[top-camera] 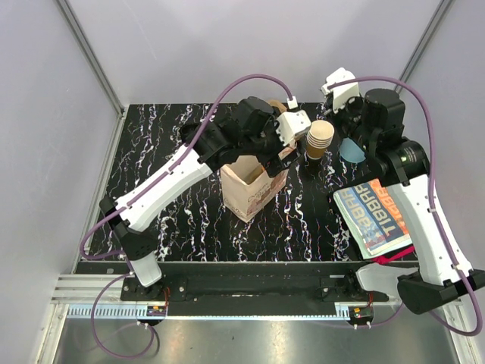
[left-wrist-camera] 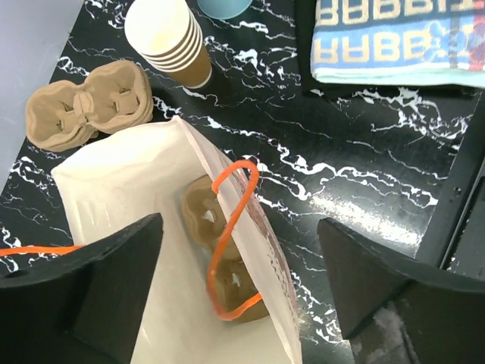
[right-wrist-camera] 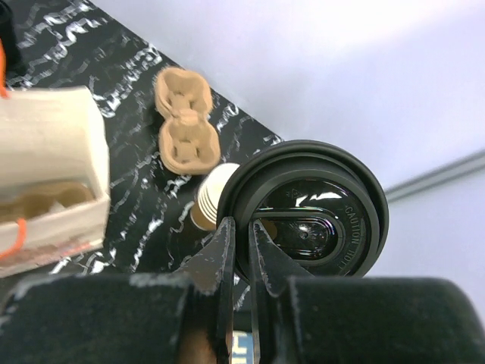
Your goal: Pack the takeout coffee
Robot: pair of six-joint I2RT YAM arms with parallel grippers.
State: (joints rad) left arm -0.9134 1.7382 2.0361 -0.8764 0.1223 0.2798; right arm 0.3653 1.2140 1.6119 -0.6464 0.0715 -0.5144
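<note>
Loose round black cup lid at the far right of the scene, clamped by its rim between the nearly touching fingers of the right gripper (right-wrist-camera: 240, 224). Lid top turned straight toward the wrist camera, sip opening near the fingers. No cup body behind the lid. Lifted clear of the table.

Black marble-patterned table (top-camera: 182, 227), walled by pale panels on the left, back and right. Mid-table, a white paper bag (top-camera: 246, 189), upright, mouth open upward, one pulp cup carrier (left-wrist-camera: 212, 220) lying at its bottom. Left gripper (left-wrist-camera: 239, 224) spread wide and holding nothing, hovering directly over the bag mouth. Printed magazine (top-camera: 375, 218) flat by the near right edge. Stack of nested cups (top-camera: 320, 138) upright beyond the bag, rims up, pale inside showing. Second carrier (left-wrist-camera: 87, 102) on the marble near that stack. Light blue cup (top-camera: 350, 152) just right of the stack. Bare marble showing left of the bag and between bag and magazine.
</note>
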